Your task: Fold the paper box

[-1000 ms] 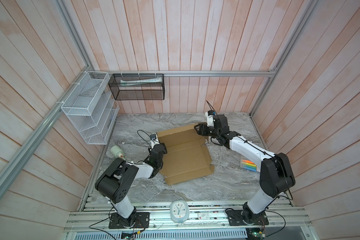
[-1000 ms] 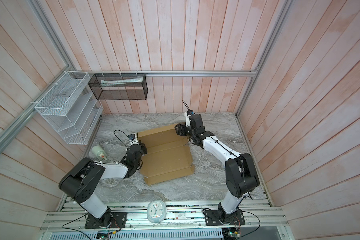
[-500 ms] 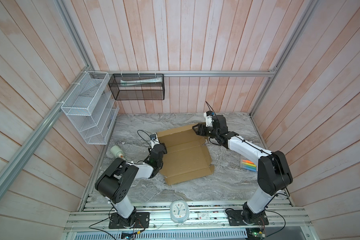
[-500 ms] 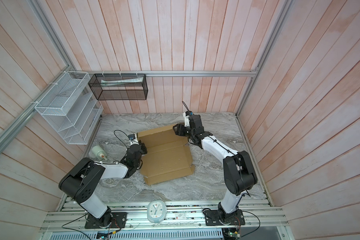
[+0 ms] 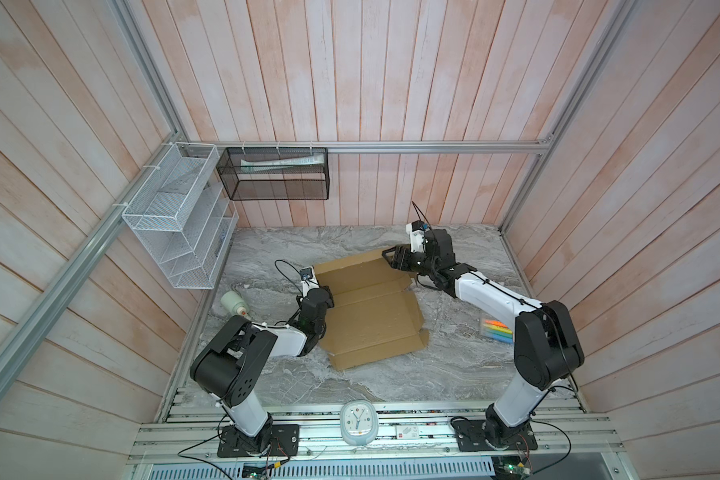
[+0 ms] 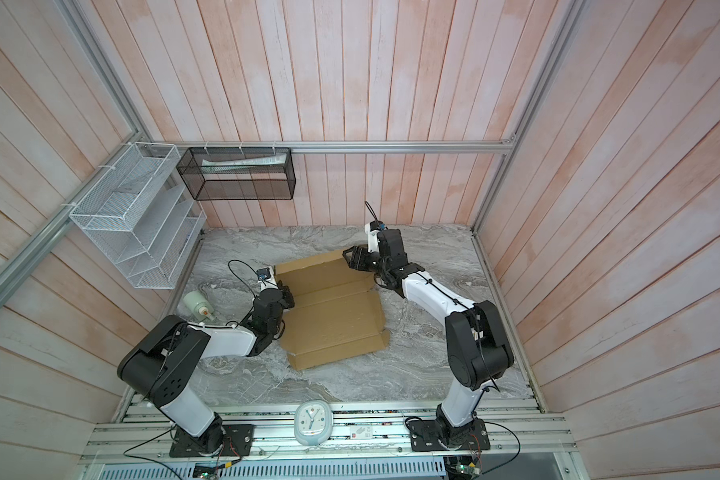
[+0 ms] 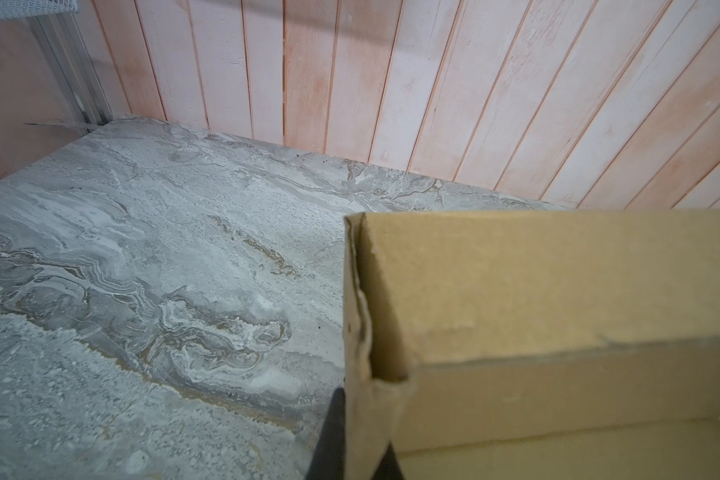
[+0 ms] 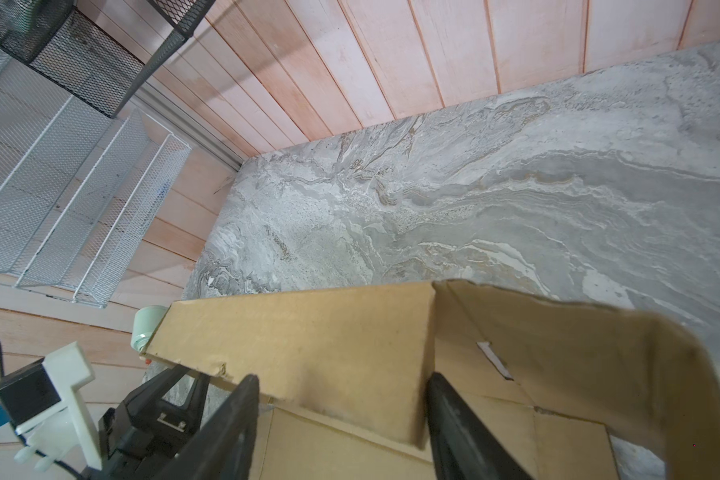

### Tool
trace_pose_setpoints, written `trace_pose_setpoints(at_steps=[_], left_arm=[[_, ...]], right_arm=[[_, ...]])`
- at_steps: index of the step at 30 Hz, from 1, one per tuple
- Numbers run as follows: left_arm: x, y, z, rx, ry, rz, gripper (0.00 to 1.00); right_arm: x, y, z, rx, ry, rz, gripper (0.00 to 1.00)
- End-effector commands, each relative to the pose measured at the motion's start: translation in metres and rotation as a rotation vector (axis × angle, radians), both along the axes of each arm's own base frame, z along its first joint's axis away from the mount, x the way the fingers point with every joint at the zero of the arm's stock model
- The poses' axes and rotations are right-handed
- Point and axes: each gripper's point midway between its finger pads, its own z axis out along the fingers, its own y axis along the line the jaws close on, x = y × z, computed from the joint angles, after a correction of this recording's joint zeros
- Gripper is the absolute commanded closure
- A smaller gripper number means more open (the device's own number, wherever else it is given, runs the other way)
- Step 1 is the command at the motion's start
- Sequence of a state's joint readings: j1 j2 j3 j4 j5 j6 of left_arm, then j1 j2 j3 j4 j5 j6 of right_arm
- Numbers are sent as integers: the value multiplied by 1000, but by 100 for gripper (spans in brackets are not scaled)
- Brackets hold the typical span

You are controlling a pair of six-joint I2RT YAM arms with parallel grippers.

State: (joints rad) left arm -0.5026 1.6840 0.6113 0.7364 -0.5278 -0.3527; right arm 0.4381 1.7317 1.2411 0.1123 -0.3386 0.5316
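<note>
Showing a brown paper box [image 5: 371,316] lying mostly flat at the middle of a marble tabletop [image 5: 454,365], far panel tilted up. Pinched at its left side flap by the left gripper [image 7: 360,440], jaws pressed together on the cardboard edge, likely to anchor the sheet against sliding. Straddled at the raised far corner by the right gripper [image 8: 341,380], jaws spread to either side of the folded strip, probably to swing that wall upright; firm contact impossible to tell. Most folds not yet made.

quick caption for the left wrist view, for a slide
Left gripper shut on an upright side flap of the paper box, which rests on the marble table.
</note>
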Motion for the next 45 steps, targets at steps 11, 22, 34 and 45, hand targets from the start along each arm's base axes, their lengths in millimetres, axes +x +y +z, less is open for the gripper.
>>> trace_pose_setpoints(at_steps=[11, 22, 34, 45], left_arm=[[4, 0, 23, -30, -30, 7, 100], [3, 2, 28, -36, -27, 21, 100], [3, 3, 32, -35, -13, 28, 100], [3, 3, 36, -35, -13, 26, 100]], right_arm=[[-7, -6, -3, -48, -25, -22, 36], [-31, -39, -11, -180, -67, -82, 36], [-58, -28, -40, -227, -53, -51, 35], [-49, -31, -82, -257, 9, -122, 35]])
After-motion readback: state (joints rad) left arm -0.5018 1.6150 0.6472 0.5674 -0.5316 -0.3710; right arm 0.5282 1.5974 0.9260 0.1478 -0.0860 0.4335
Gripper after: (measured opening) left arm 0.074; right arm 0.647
